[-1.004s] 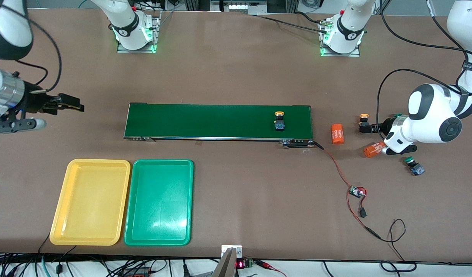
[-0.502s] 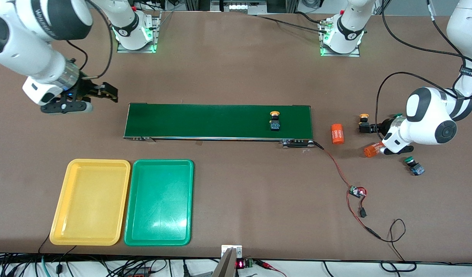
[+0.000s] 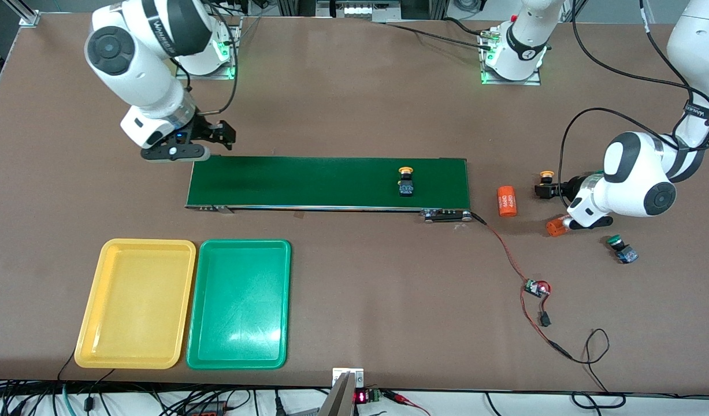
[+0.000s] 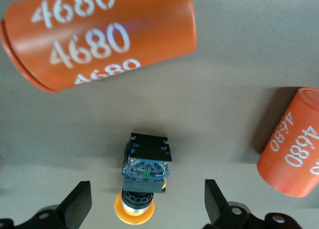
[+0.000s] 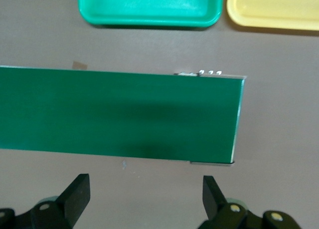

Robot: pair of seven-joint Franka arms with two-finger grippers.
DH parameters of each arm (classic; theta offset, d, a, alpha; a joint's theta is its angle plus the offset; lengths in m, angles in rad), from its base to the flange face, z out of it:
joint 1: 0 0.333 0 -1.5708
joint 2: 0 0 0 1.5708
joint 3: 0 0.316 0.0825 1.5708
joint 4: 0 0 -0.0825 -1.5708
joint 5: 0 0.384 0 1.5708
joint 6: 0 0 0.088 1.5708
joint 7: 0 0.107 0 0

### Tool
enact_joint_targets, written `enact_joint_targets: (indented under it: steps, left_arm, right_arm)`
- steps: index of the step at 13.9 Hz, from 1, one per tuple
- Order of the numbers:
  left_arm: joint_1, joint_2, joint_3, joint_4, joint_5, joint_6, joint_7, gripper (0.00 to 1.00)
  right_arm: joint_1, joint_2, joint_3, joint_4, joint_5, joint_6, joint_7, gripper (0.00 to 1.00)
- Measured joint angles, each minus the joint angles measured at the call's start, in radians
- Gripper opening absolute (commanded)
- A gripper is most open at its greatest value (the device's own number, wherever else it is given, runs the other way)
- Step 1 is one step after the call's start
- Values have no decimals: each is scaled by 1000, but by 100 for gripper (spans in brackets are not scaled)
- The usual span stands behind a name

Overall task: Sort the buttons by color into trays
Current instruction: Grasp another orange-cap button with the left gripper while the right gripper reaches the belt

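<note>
Left claw (image 4: 144, 209) low over the desk (image 3: 354, 104) at the left arm's end, jaws spread wide and holding nothing, with one yellow-capped button (image 4: 144, 176) lying on its side right between the fingertips. Long axis of that button running along the claw's reach, cap toward the wrist camera and black-and-blue body pointing away, so the jaws straddle it across its narrow width; likely just a drop and a squeeze needed, judged from this view. Two orange cylinders (image 4: 99, 34) close by, one just past the button's body, the second off to one side, both apart from it but near enough to be nudged. Second yellow-capped button on the belt (image 3: 406, 180) lying on the green conveyor belt (image 3: 308, 182), toward the left arm's end of it. Green-capped button (image 3: 620, 247) on the desk nearer the front camera than the left claw; fourth button not clearly made out. Right claw (image 3: 212, 138) released and empty, hovering over the belt's edge at the right arm's end, well apart from any button. Yellow tray (image 3: 108, 300) and green tray (image 3: 215, 300) side by side, nearer the front camera than the belt, both without buttons.
</note>
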Motion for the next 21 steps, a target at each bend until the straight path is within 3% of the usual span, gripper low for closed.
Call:
enact_joint_targets:
  steps: [3,6,8,12,14,18,21]
  left_arm:
    - [0,8,0,-1,20,1,0,97]
    - [4,12,1,-3,22,1,0,93]
    - [7,14,1,-3,22,2,0,81]
    - [19,21,1,-3,22,13,3,40]
    - [19,20,0,-3,23,15,4,26]
    - [18,14,-13,12,24,15,4,19]
    - [17,0,-72,115,24,-114,5,16]
  right_arm:
    - [33,36,3,-1,0,52,4,100]
    - [64,83,3,-1,0,139,54,100]
    - [82,108,3,-1,0,185,83,100]
    - [108,161,3,0,0,260,118,100]
    - [126,187,3,4,-2,270,144,100]
    - [157,226,3,13,-83,272,204,100]
    - [168,235,3,15,-97,273,234,100]
